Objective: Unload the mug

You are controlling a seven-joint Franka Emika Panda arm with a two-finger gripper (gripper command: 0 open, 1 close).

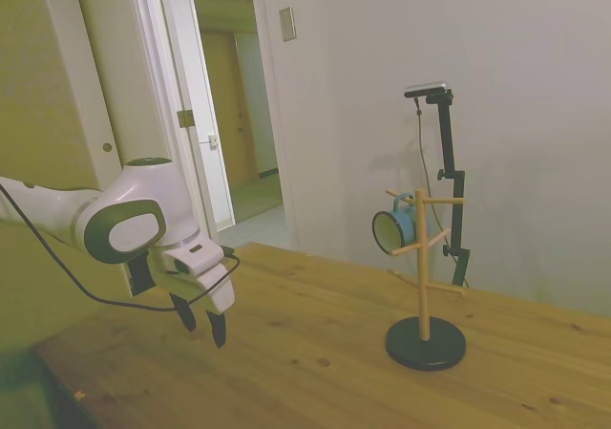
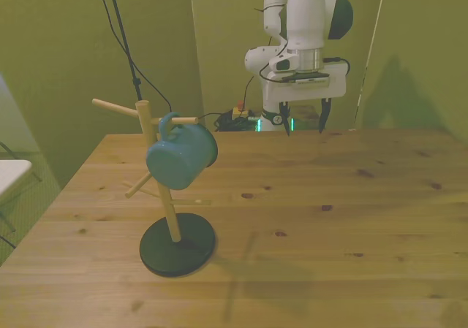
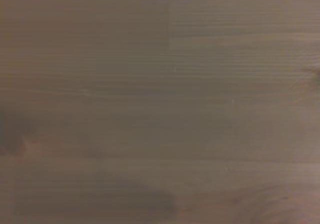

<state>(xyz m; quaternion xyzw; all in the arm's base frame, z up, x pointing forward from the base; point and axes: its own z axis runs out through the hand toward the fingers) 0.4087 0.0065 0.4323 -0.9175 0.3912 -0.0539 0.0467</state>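
Observation:
The light blue-teal mug (image 2: 181,155) hangs by its handle from an upper peg of a wooden peg stand (image 2: 170,211) with a black round base, in the front view's left half. In the side view the mug (image 1: 394,226) shows its white inside, tipped sideways on the stand (image 1: 421,286). My gripper (image 2: 303,117) hovers above the table's far edge, well away from the mug, fingers pointing down and open with nothing between them. In the side view the gripper (image 1: 200,324) is at the left, a little above the wood. The wrist view shows only blurred table planks (image 3: 160,104).
The wooden table (image 2: 329,218) stretches wide around the stand. A dark cable (image 1: 57,262) loops from the arm. An open doorway (image 1: 239,114) lies behind the table in the side view. A white object's edge (image 2: 11,174) sits off the table at the front view's left.

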